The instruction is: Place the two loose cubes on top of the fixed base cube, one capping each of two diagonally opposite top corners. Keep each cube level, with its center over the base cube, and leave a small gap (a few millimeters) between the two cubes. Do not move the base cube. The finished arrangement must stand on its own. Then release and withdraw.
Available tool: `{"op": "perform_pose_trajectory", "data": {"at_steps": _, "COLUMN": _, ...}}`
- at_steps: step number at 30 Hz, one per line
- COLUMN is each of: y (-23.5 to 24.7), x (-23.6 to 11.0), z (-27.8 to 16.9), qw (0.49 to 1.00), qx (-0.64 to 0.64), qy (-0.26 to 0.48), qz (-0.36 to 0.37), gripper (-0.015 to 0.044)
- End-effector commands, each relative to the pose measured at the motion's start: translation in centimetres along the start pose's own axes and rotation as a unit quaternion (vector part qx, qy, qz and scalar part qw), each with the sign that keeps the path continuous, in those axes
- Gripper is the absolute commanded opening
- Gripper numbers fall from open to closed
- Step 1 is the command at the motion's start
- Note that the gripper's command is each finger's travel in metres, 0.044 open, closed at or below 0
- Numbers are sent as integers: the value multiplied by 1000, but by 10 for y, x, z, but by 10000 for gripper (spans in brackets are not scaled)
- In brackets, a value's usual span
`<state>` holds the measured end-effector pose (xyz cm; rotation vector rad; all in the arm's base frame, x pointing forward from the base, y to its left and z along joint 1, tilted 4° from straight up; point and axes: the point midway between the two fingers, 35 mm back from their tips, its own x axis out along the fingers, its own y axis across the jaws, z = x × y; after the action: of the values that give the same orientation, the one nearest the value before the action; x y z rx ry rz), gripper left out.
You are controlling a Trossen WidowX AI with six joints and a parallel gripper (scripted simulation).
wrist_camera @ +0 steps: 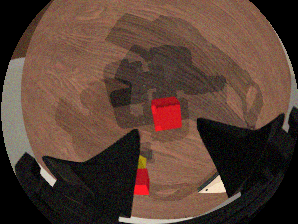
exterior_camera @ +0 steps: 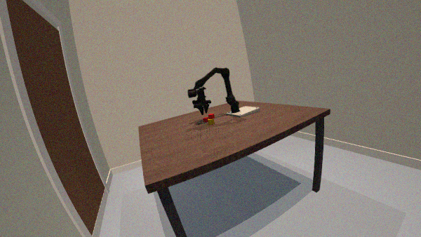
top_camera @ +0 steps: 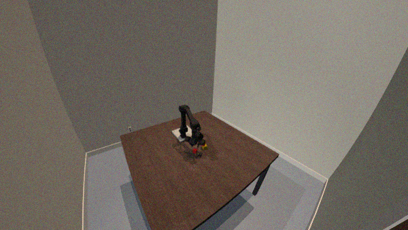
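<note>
A yellow base cube point(exterior_camera: 210, 121) point(top_camera: 205, 147) point(wrist_camera: 141, 161) stands on the brown table point(top_camera: 170, 187) point(exterior_camera: 175, 151). One red cube point(exterior_camera: 211, 116) point(wrist_camera: 141, 183) sits on top of it; in the wrist view the left finger hides part of both. A second red cube point(top_camera: 194, 150) point(exterior_camera: 205, 119) point(wrist_camera: 166, 113) lies on the table just beside the base. My gripper point(exterior_camera: 202, 112) point(top_camera: 198, 143) point(wrist_camera: 168, 128) is open and empty. It hangs above the loose red cube, which shows between and ahead of the fingertips in the wrist view.
The arm's white mounting plate point(top_camera: 177, 133) point(exterior_camera: 249, 110) lies on the table behind the cubes. The table's edges are far from the cubes on all sides.
</note>
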<state>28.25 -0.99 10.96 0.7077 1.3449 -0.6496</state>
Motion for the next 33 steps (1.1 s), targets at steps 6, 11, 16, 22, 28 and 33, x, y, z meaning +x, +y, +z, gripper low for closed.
{"op": "perform_pose_trajectory", "data": {"at_steps": 6, "y": -2, "x": 17, "z": -3, "qw": 1000, "qx": 3, "qy": 6, "qz": -4, "gripper": 265}}
{"op": "perform_pose_trajectory", "data": {"at_steps": 11, "y": -2, "x": 24, "z": -3, "qw": 1000, "qx": 3, "qy": 6, "qz": -4, "gripper": 265}}
{"op": "perform_pose_trajectory", "data": {"at_steps": 16, "y": -2, "x": 33, "z": -3, "qw": 1000, "qx": 3, "qy": 6, "qz": -4, "gripper": 265}}
{"op": "perform_pose_trajectory", "data": {"at_steps": 22, "y": -2, "x": 42, "z": -3, "qw": 1000, "qx": 3, "qy": 6, "qz": -4, "gripper": 265}}
{"op": "perform_pose_trajectory", "data": {"at_steps": 28, "y": -3, "x": 50, "z": -3, "qw": 1000, "qx": 3, "qy": 6, "qz": -4, "gripper": 265}}
{"op": "perform_pose_trajectory", "data": {"at_steps": 33, "y": -3, "x": 50, "z": -3, "qw": 1000, "qx": 3, "qy": 6, "qz": -4, "gripper": 134}}
